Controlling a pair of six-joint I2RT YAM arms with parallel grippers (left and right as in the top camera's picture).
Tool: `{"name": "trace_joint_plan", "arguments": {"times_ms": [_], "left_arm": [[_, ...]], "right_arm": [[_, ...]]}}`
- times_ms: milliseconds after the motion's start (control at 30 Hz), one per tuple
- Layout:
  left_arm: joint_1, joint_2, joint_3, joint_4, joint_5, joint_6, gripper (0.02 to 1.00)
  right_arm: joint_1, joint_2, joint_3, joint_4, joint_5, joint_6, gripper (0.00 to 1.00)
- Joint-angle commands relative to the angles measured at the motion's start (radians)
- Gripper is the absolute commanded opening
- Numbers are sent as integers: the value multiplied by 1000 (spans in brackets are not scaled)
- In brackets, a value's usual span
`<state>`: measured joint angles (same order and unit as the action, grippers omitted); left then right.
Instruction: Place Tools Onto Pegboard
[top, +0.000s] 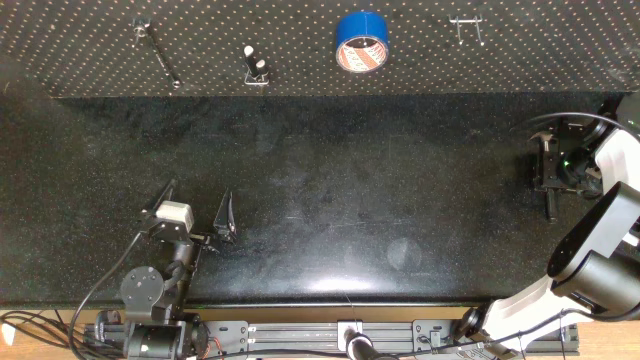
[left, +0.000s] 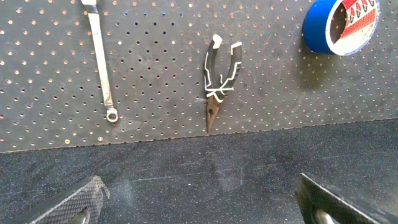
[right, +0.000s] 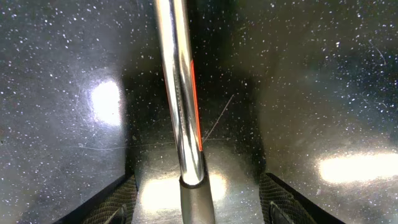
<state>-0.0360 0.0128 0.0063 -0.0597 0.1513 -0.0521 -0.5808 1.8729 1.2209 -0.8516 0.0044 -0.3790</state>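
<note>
A hammer with a chrome shaft and a black grip lies flat on the dark table at the far right. My right gripper is low over it and open, one finger on each side of the shaft and apart from it; it is at the right edge of the top view. On the pegboard hang a wrench, pliers and a blue tape roll. My left gripper stands open and empty at the table's front left, facing the board.
A bare double hook sticks out of the pegboard right of the tape roll. The right arm's white links stand along the right edge. Cables run along the front rail.
</note>
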Motion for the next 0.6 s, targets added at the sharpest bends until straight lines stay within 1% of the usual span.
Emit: {"name": "trace_joint_plan", "arguments": {"times_ms": [33, 67, 133, 167, 400, 467, 600], "left_arm": [[3, -10, -1, -5, 21, 12, 996], [3, -10, -1, -5, 21, 12, 996], [3, -10, -1, -5, 21, 12, 996], [3, -10, -1, -5, 21, 12, 993], [3, -10, -1, -5, 21, 12, 993], [3, -10, -1, -5, 21, 12, 996], [3, -10, -1, -5, 21, 12, 996]], "right_arm": [[-5, 20, 7, -4, -13, 6, 610], [-5, 20, 7, -7, -13, 3, 555], [-5, 20, 7, -11, -13, 3, 211], [-5, 20, 7, -10, -13, 3, 80], [-5, 20, 7, -22, -14, -2, 77], [-5, 20, 7, -27, -17, -27, 82], [2, 20, 7, -29, -17, -27, 75]]}}
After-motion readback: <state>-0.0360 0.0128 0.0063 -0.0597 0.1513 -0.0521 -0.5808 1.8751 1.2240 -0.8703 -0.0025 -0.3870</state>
